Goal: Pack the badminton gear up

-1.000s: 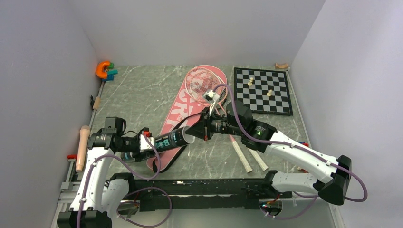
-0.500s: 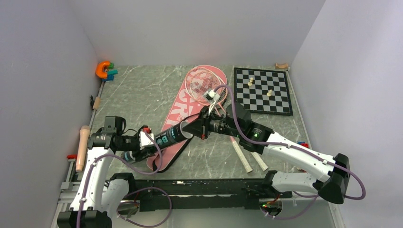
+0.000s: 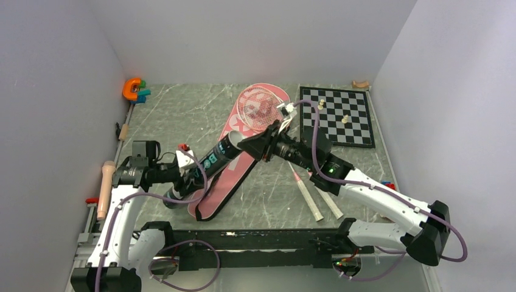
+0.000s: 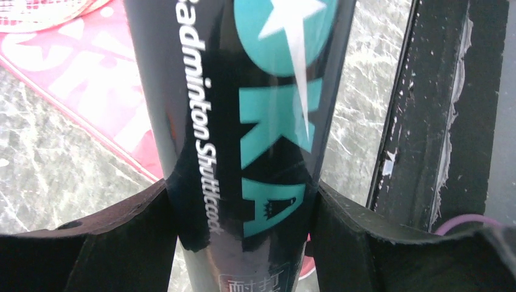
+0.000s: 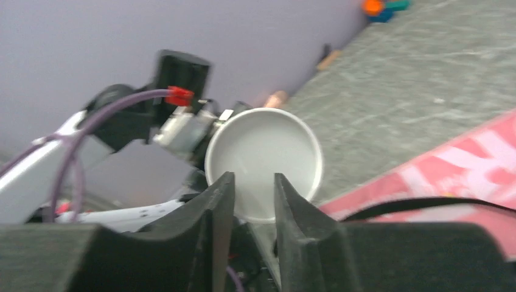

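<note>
left gripper (image 4: 243,222) clenched on black tube (image 3: 213,161), tilted up over pink bag (image 3: 234,128). right gripper (image 5: 252,194) at tube's lidded end, fingers close together — can't tell if holding anything. step looks like closing tube. next — keep lid lined up.

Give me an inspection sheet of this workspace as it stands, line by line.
Surface: grey marbled table.
Job's things: pink racket bag lies diagonally; two rackets rest their heads on its far end; black tube is tilted above the bag; shuttlecocks not seen.
Clutter: chessboard with pale pieces, far right; orange and teal toy, far left corner.
Grippers: left gripper shut on the tube; right gripper at the tube's lidded end, fingers a narrow gap apart, grip unclear.
Cables: purple cable loops along each arm; the right one arches over the chessboard's near corner.
Surroundings: plain pale walls on three sides.
</note>
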`<act>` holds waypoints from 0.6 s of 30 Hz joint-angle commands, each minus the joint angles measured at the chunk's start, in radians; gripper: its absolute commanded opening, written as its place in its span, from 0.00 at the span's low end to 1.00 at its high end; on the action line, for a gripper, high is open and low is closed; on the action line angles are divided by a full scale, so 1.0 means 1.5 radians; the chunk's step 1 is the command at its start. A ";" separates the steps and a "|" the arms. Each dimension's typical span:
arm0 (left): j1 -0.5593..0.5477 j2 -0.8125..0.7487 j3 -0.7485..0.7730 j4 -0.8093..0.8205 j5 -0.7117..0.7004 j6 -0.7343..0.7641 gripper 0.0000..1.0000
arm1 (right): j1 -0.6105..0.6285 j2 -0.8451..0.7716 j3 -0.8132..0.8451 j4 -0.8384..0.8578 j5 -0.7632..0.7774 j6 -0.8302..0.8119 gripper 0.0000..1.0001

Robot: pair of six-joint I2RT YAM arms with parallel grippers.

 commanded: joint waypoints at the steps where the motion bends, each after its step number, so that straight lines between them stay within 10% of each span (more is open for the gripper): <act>1: -0.002 0.018 0.078 0.162 0.036 -0.193 0.11 | -0.064 -0.024 -0.016 -0.204 -0.019 0.008 0.48; 6: 0.004 0.099 0.115 0.181 -0.166 -0.198 0.12 | -0.196 -0.092 0.039 -0.297 0.054 -0.015 0.78; 18: 0.049 0.463 0.291 0.174 -0.538 -0.313 0.15 | -0.282 -0.076 0.037 -0.405 0.073 -0.013 0.93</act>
